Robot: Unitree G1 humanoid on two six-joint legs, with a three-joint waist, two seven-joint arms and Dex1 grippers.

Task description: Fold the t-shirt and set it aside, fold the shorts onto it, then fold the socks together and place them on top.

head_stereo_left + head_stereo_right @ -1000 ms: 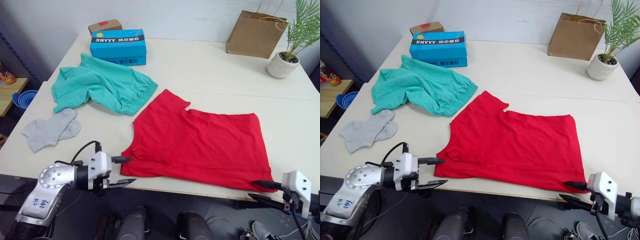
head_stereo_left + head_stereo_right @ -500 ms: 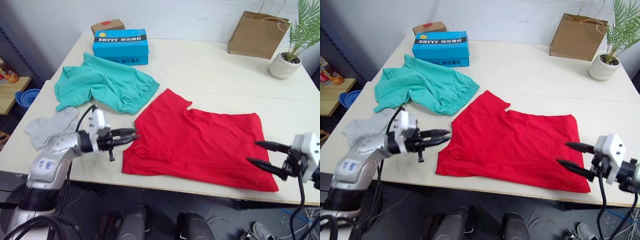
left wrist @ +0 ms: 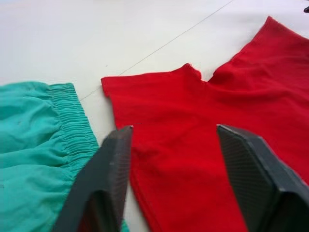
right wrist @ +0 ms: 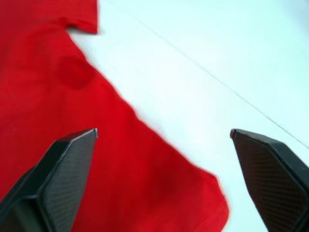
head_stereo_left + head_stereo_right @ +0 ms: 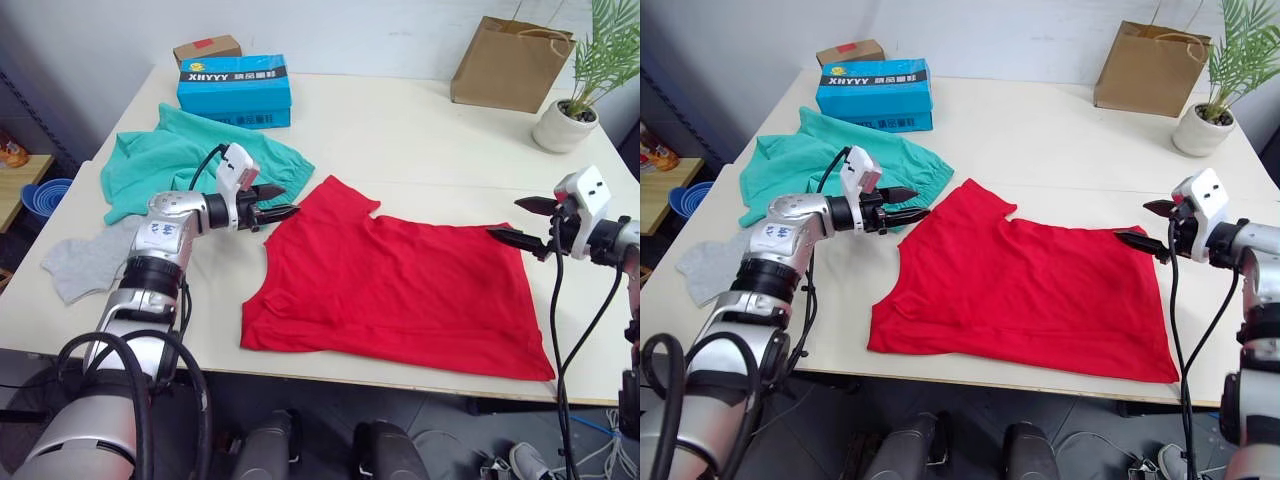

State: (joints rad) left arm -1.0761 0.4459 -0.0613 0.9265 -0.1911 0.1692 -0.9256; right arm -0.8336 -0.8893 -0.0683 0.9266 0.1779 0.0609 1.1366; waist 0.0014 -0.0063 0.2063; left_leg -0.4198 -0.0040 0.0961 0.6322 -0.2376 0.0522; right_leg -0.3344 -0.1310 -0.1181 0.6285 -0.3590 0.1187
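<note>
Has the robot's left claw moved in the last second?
Yes. The left gripper went from the t-shirt's near corner to its far sleeve, beside the shorts.

red t-shirt [image 5: 400,290], teal-green shorts [image 5: 190,165], grey socks [image 5: 85,262]

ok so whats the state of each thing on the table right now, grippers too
t-shirt: partly folded
shorts: crumpled, not folded
socks: loose, overlapping, at the table's edge
left gripper: open, holding nothing, beside the t-shirt's sleeve
right gripper: open, holding nothing, at the t-shirt's far corner
blue box: closed
paper bag: upright
potted plant: upright
</note>
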